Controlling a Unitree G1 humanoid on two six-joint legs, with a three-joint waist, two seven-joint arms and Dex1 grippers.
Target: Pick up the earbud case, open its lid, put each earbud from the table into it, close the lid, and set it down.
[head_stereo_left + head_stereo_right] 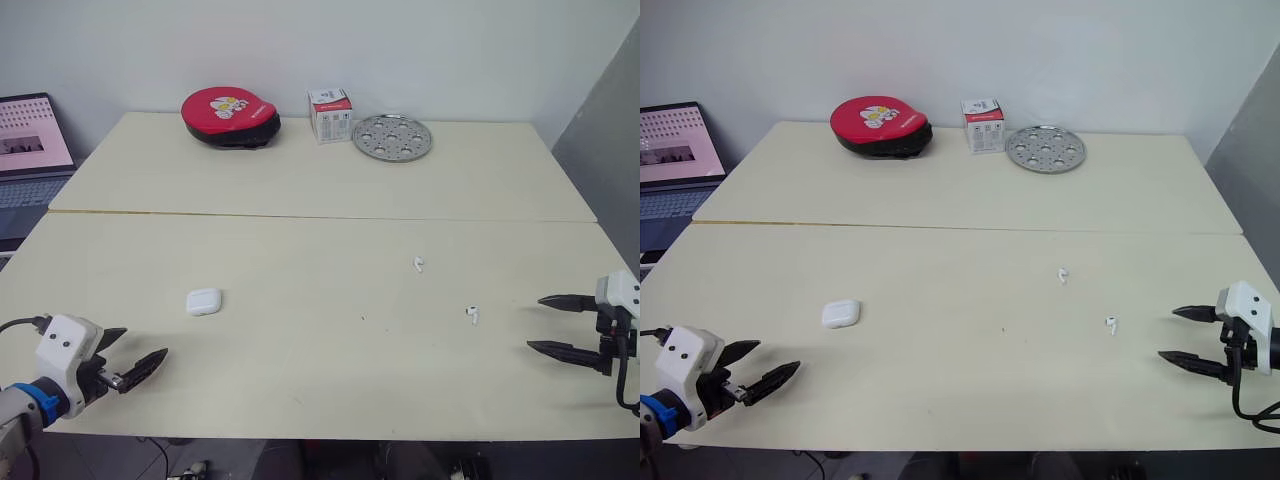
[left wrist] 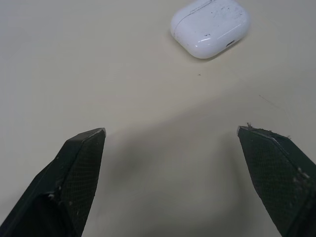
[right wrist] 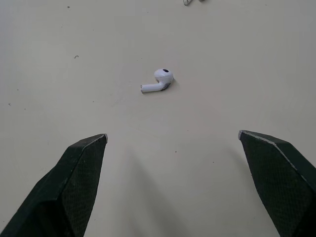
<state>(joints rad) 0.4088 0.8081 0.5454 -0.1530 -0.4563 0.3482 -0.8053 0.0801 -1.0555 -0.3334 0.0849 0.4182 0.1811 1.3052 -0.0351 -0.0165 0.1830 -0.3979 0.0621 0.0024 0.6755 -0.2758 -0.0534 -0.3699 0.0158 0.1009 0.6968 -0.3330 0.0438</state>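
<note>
The white earbud case (image 1: 204,301) lies shut on the cream table (image 1: 320,330), left of centre; the left wrist view has the case (image 2: 209,27) ahead of the fingers. My left gripper (image 1: 135,352) stands open near the front left edge, short of the case. One white earbud (image 1: 472,314) lies right of centre, and the right wrist view shows this earbud (image 3: 159,81) ahead of the fingers. A second earbud (image 1: 419,264) lies a little farther back. My right gripper (image 1: 548,323) is open at the right edge, apart from the nearer earbud.
At the back of the table sit a red round pouch (image 1: 231,115), a small white box (image 1: 330,114) and a perforated metal disc (image 1: 392,136). A laptop (image 1: 30,150) stands off the table's left side. A seam (image 1: 320,215) joins the two tabletops.
</note>
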